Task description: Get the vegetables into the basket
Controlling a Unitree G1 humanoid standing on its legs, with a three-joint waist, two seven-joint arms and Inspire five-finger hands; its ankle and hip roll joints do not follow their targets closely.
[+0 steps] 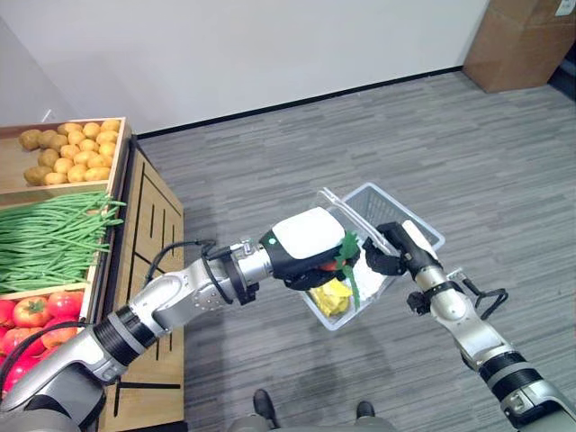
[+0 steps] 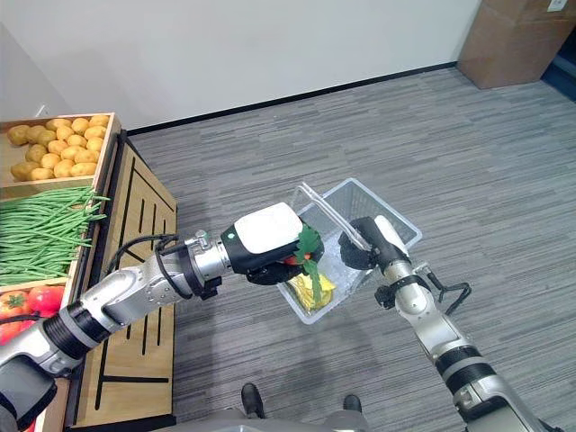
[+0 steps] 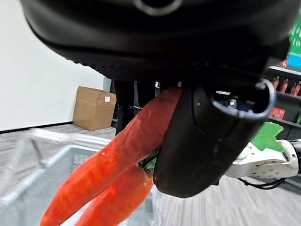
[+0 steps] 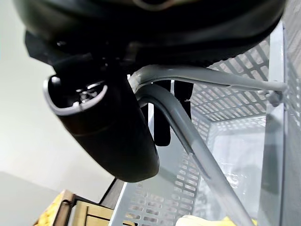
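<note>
My left hand (image 1: 310,247) hangs over the grey plastic basket (image 1: 416,223), shut on a bunch of orange carrots (image 3: 113,174) with green tops (image 1: 349,250). The carrots point down toward the basket's inside. My right hand (image 1: 396,247) is curled round the basket's grey handles (image 4: 188,108) and holds the basket off the floor. A yellow vegetable (image 1: 331,297) lies in the basket's bottom. On the wooden stand at the left sit potatoes (image 1: 72,148), green beans (image 1: 49,238) and tomatoes (image 1: 36,315).
The wooden stand (image 1: 148,270) fills the left side. A cardboard box (image 1: 522,40) stands by the far wall at the right. My feet show at the lower edge. Grey carpet lies around the basket.
</note>
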